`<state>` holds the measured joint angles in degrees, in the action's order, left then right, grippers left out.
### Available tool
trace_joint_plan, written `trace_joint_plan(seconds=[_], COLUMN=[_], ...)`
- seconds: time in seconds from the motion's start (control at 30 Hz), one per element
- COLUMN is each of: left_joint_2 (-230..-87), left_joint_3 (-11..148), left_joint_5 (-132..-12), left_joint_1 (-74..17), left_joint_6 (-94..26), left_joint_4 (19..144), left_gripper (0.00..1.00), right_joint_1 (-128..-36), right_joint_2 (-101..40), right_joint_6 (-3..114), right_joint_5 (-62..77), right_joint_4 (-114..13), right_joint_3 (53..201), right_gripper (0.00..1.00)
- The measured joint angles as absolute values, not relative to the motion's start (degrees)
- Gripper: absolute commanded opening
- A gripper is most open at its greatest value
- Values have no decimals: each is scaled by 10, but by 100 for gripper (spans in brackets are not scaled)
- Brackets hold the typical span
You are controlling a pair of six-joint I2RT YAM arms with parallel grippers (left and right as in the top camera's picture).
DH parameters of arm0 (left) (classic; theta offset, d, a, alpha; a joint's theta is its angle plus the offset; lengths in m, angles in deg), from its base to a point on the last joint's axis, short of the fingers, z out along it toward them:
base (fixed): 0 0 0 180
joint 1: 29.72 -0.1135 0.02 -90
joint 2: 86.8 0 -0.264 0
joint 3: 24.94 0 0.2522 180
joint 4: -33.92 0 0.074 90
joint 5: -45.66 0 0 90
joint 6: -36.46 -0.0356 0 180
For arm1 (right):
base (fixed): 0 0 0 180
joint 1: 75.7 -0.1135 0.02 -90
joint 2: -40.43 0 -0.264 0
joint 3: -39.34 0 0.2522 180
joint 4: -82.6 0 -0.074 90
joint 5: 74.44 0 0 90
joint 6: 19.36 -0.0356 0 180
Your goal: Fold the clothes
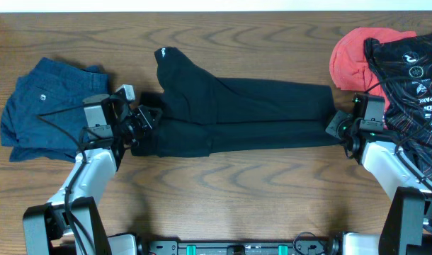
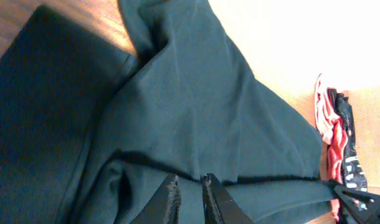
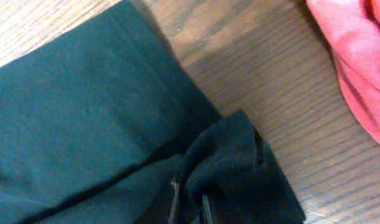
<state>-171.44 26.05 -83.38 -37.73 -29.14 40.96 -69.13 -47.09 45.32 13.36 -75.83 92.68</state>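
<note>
The black trousers (image 1: 251, 106) lie lengthwise across the table, folded leg over leg, with the waist to the left and the cuffs to the right. My left gripper (image 1: 151, 119) is at the waist end. In the left wrist view its jaws (image 2: 189, 180) stand a narrow slit apart, held above the flat trouser fabric (image 2: 190, 93). My right gripper (image 1: 336, 124) is at the cuff end. The right wrist view shows it (image 3: 189, 190) shut on a bunched fold of the trouser cuff (image 3: 233, 155).
Navy blue shorts (image 1: 42, 106) lie at the left, behind the left arm. A red garment (image 1: 354, 60) and a black printed jersey (image 1: 411, 71) are piled at the back right, close to the right gripper. Bare wood lies in front of the trousers.
</note>
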Motion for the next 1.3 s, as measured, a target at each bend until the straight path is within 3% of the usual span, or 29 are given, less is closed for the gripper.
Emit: trace_joint_plan(seconds=[0.13, 0.17, 0.37, 0.6, 1.13, 1.3], left_joint_2=[-1714, -1714, -1714, -1714, -1714, -1715], left_joint_3=[261, 261, 261, 261, 261, 261], left_joint_5=[-828, -830, -863, -900, -941, -942], left_joint_1=[-372, -372, -372, -367, -339, -299], left_joint_6=[-290, -289, -283, -295, -315, -327], left_joint_4=[421, 430, 506, 543, 553, 566], left_gripper=[17, 22, 24, 24, 24, 32], right_joint_1=[-696, -697, -697, -697, -697, -697], right_joint_2=[-471, -471, -471, -471, -473, -474], right_joint_6=[455, 455, 464, 469, 470, 477], right_joint_5=[134, 134, 134, 170, 195, 194], right_joint_4=[-756, -754, -736, -697, -811, -797], right_joint_3=[927, 927, 927, 927, 928, 928], right_gripper=[20, 23, 28, 28, 31, 33])
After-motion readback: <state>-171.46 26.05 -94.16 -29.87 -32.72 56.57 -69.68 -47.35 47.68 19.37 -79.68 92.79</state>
